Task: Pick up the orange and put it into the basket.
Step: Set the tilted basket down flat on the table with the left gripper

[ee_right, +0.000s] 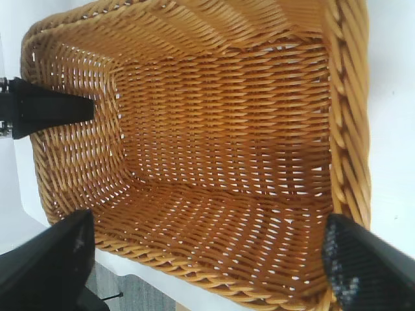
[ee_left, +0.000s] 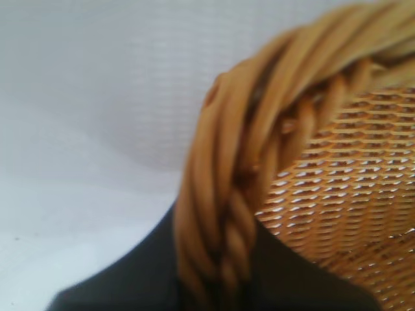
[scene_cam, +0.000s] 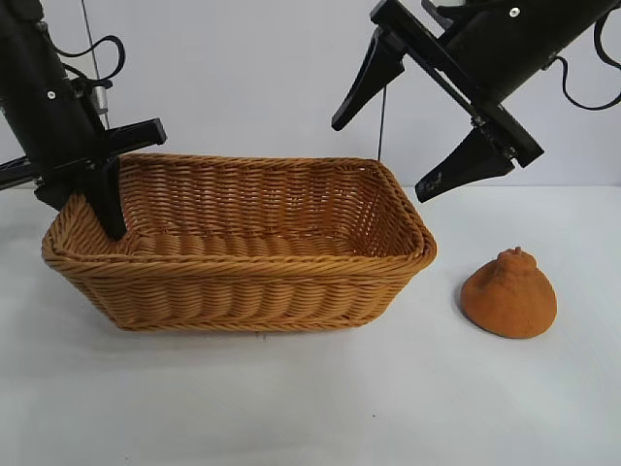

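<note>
The orange [scene_cam: 508,294], dull and cone-shaped with a knobby top, sits on the white table to the right of the basket [scene_cam: 252,291], apart from both grippers. My left gripper [scene_cam: 102,209] is shut on the braided rim [ee_left: 227,194] at the basket's left end, one dark finger inside the basket and one outside [ee_left: 217,285]. My right gripper [scene_cam: 378,162] hangs wide open in the air above the basket's right end, up and left of the orange. In the right wrist view the gripper [ee_right: 207,265] looks down into the empty basket [ee_right: 227,129]; the orange is out of that view.
The white table [scene_cam: 291,408] spreads out in front of the basket and around the orange. A white wall stands behind. The left arm's finger [ee_right: 45,107] shows inside the basket's far end in the right wrist view.
</note>
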Available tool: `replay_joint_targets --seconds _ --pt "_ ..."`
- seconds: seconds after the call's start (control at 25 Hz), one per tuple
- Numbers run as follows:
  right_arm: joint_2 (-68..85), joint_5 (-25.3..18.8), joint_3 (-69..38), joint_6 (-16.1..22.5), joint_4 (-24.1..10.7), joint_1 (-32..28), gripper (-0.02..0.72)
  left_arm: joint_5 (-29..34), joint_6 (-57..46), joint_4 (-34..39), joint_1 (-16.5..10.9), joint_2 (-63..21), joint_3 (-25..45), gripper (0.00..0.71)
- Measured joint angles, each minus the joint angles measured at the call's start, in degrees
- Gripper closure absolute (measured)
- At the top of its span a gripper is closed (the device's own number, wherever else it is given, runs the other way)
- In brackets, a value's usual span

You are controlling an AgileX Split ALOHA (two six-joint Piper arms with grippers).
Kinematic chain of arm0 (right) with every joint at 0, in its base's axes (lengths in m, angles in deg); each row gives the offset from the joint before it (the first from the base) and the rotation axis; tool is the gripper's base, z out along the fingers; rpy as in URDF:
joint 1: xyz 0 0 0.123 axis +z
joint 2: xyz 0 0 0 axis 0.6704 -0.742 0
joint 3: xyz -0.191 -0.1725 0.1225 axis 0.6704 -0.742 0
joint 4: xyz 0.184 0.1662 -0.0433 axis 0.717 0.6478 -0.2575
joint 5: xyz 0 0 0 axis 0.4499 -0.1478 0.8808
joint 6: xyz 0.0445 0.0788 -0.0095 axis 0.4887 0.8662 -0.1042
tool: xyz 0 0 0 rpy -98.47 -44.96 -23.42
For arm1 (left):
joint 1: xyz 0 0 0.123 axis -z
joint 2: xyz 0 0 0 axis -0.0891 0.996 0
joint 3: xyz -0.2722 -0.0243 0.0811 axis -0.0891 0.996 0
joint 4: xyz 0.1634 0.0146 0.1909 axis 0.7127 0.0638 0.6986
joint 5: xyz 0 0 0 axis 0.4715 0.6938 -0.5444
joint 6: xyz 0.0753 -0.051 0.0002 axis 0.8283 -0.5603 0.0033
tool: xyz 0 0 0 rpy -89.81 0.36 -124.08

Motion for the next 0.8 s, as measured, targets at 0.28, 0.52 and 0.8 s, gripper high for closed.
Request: replay_joint_targets --seconds 0.28,0.52,0.8 --pt "0.0 -0.1 0.0 0.0 0.0 0.0 0.052 -4.5 0.0 -0.9 0.0 1.4 3.4 0.625" --pt "0.0 -0.2 0.0 0.0 0.0 0.0 0.052 -4.7 0.0 -2.2 0.0 1.4 3.9 0.343" --pt "0.0 -0.2 0.0 0.0 0.0 0.0 0.052 -4.4 0.0 -2.6 0.0 0.5 3.6 0.061"
